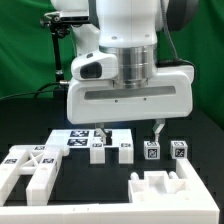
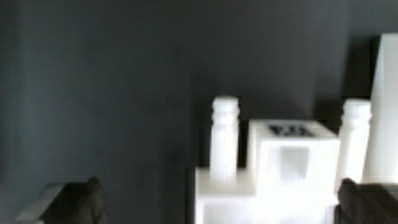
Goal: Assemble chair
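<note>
My gripper (image 1: 128, 131) hangs wide open over the small chair blocks (image 1: 125, 151). Their square black-and-white tags (image 1: 178, 148) look too blurry for me to read.

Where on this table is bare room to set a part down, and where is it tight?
Bare table lies between the big frame piece and the notched block, and past the last small block toward the exterior view's right. It is crowded along the block row under the open fingers.
</note>
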